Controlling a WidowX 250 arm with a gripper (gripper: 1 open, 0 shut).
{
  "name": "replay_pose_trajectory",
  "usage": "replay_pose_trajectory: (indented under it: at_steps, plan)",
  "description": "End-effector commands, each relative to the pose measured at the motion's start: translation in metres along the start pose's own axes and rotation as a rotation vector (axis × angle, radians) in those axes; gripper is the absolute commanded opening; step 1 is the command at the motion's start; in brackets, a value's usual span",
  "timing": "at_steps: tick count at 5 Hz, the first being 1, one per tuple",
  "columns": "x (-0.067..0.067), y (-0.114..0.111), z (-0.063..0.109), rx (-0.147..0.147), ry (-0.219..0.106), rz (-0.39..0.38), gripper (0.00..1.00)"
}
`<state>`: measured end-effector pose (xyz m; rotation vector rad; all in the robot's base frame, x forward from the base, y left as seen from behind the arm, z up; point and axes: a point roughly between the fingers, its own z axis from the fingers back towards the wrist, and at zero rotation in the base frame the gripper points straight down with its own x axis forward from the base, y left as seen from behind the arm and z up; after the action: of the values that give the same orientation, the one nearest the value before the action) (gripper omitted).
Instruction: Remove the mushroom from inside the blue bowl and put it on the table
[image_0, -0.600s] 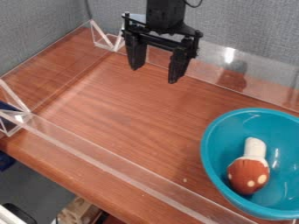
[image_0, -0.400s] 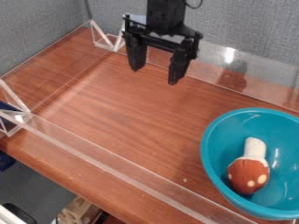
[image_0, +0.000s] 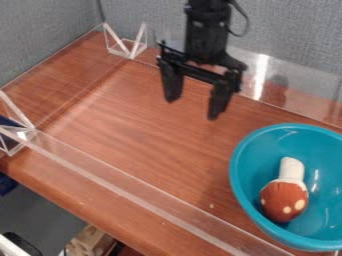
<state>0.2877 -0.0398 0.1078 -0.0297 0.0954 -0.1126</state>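
Nothing of the task is done yet: the small toy mushroom (image_0: 283, 194) with its reddish-brown cap lies on its side inside the large teal-blue plastic bowl (image_0: 249, 155), while the black gripper (image_0: 195, 98), jaws spread and empty, hangs apart over the polished wooden table (image_0: 120, 110).

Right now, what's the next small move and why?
Probably shift the tool toward the blue bowl until it hangs over the mushroom. Its jaws are open and empty above bare table, and the mushroom lies in the bowl.
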Motion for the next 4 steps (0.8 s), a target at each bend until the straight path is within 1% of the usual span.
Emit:
replay_pose_trajectory:
  at_steps: [1, 2, 3, 4]
  plan:
    - [0.002, -0.03, 0.006, -0.009, -0.056, -0.066, 1.0]
    - [0.005, -0.063, 0.002, -0.013, -0.082, -0.138, 1.0]
    - [0.006, -0.092, -0.007, -0.012, -0.096, -0.189, 1.0]
    - [0.003, -0.106, -0.017, -0.015, -0.102, -0.207, 1.0]
